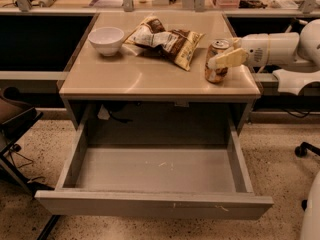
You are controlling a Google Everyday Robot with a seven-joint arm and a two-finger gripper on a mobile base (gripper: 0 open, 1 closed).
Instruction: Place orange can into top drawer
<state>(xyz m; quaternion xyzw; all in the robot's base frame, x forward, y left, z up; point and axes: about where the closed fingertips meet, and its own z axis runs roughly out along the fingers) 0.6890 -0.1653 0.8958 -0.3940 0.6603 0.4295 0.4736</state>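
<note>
The orange can (215, 74) stands on the right side of the tabletop (145, 74), near its front right corner. My gripper (216, 58) reaches in from the right on a white arm (272, 49) and is at the can, crossing in front of its upper half. The can's base rests on the table. The top drawer (150, 204) is pulled fully open below the tabletop, and its grey floor (155, 169) is bare with faint scratches.
A white bowl (106, 40) sits at the back left of the tabletop. A brown-and-yellow snack bag (167, 40) lies at the back middle, just left of the can. A dark chair (15, 121) stands at the left. A counter with clutter runs behind.
</note>
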